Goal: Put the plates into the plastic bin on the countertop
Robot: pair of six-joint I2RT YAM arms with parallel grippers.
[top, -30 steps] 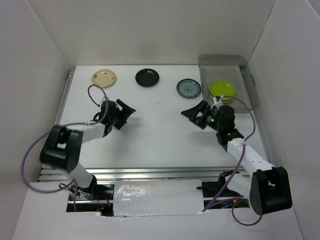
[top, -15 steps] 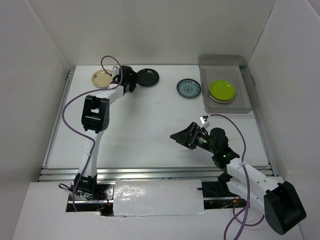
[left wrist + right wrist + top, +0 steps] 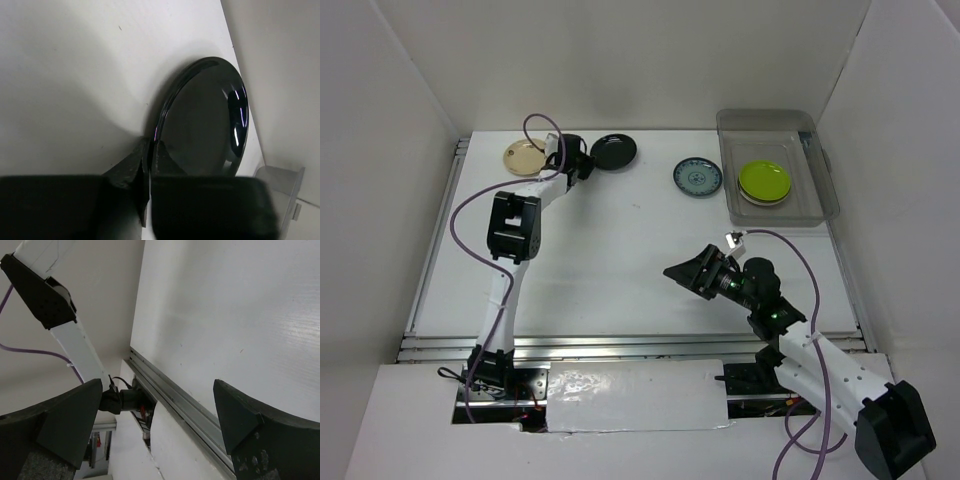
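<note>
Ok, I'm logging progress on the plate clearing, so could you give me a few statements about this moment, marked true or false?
1. The left gripper pinches the rim of the black plate. True.
2. The lime green plate lies on the countertop, outside the plastic bin. False: it lies inside the bin.
3. The right gripper holds the blue-patterned plate. False: it is open and empty, and that plate lies on the countertop.
4. The cream plate lies on the countertop, outside the bin. True.
</note>
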